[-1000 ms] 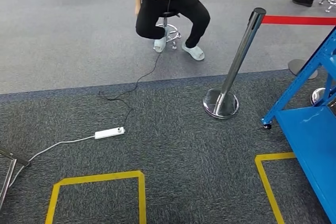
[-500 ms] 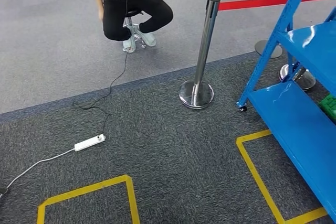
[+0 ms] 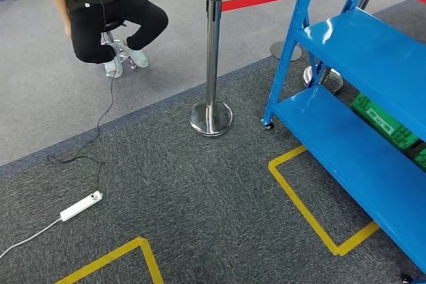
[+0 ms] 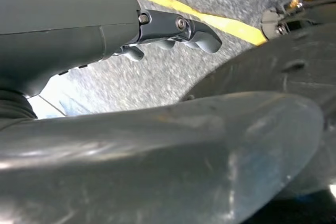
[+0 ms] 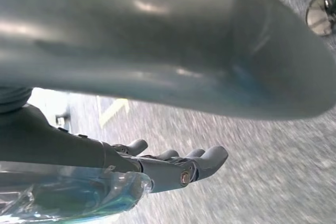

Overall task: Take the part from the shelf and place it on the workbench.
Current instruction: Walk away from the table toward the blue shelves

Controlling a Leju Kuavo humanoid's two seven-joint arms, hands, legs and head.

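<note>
we're approaching blue shelf [image 3: 351, 151], green crates sit behind its lower level. Left hand [image 4: 174, 27] & right hand [image 5: 178, 166] hang empty, fingers apart. Imo square up inside yellow floor box [image 3: 311, 207] beside shelf b4 reaching.

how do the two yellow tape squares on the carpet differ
The yellow tape square by the blue metal shelf shows three sides and lies partly under the shelf's lower board; the yellow tape square near the white power strip shows only one corner and is cut by the picture's lower edge. The first has nothing lying beside it; the second has the power strip just beyond it. Both are the same tape on dark grey carpet.
</note>
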